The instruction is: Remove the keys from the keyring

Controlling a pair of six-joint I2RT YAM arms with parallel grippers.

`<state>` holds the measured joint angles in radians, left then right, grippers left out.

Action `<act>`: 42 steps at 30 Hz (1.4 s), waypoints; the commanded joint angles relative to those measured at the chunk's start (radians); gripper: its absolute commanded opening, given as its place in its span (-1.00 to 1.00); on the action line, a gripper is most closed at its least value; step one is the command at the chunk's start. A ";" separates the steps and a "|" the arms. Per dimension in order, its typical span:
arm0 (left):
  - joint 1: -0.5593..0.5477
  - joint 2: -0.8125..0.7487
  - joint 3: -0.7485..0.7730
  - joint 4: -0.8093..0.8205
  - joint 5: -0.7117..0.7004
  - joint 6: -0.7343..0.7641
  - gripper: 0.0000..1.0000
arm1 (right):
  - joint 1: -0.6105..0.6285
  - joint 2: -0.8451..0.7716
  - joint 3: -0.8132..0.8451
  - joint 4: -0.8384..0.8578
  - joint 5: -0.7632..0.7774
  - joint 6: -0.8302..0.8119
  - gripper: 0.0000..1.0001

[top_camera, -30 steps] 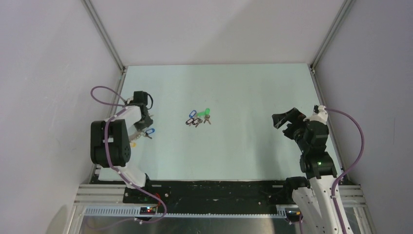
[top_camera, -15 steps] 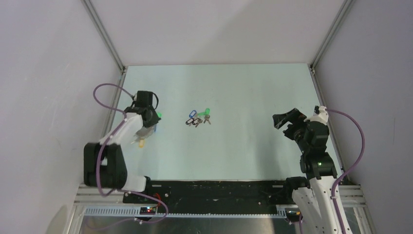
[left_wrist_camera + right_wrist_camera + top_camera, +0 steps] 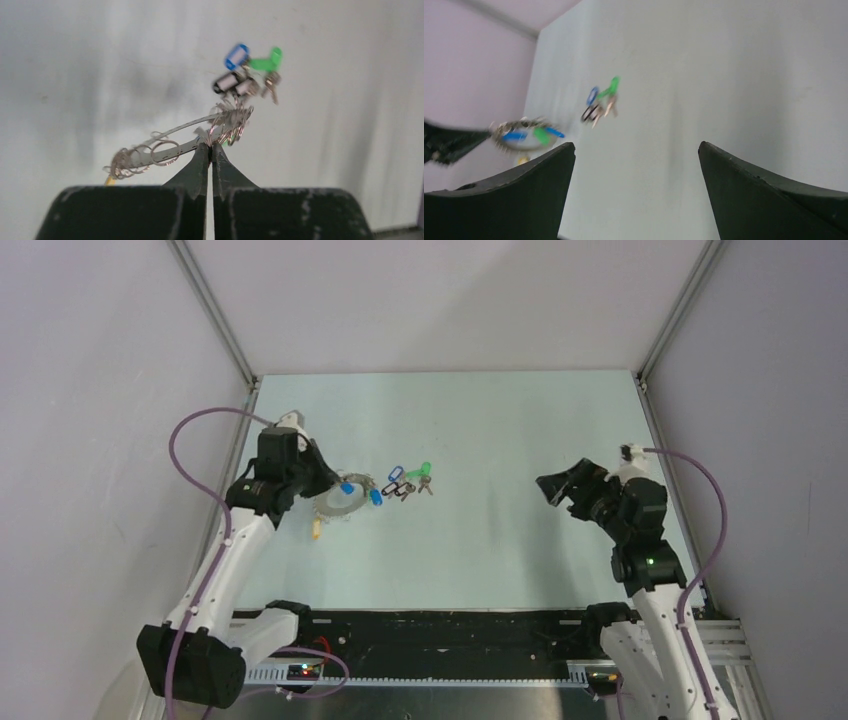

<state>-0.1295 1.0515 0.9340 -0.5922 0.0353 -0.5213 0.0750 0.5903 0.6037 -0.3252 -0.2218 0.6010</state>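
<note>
The left wrist camera is catching the broad flat grey metal keyring point(image 3: 186, 144) almost edge-on, so its opening is showing only as a thin sliver and its far rim is blurring into the background. The black left gripper point(image 3: 210, 148) is pinching the near rim of that keyring, its two tapered fingertips pressed together on the thin metal with no gap showing. Small wire split rings point(image 3: 231, 121) are crowding the rim in a tangled, glinting fringe, too blurred to count. A yellow piece point(image 3: 107, 181) is peeking out below the ring's left end, mostly cut off by the gripper body.

From above, the keyring is showing left of the table's centre, tilted, with two blue oval plastic tags point(image 3: 347, 487) lying across it. It is held clear of the pale matte tabletop point(image 3: 500, 420). Just to its right, a loose bunch of small metal keys with blue, green and dark oval plastic tags point(image 3: 406, 481) is lying on the table, apart from the ring.

The black right gripper point(image 3: 560, 487) is hovering well to the right, jaws spread wide with nothing between them. In its own view the keyring and keys are smearing into coloured streaks.
</note>
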 commanded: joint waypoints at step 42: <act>-0.579 0.152 0.583 -0.138 -0.131 0.183 -0.99 | 0.936 0.600 0.266 0.748 0.273 -0.831 0.55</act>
<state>-0.6975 1.2167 1.4574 -0.7727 -0.0616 -0.3244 1.0023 1.1625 0.8112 0.3954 0.0433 -0.2153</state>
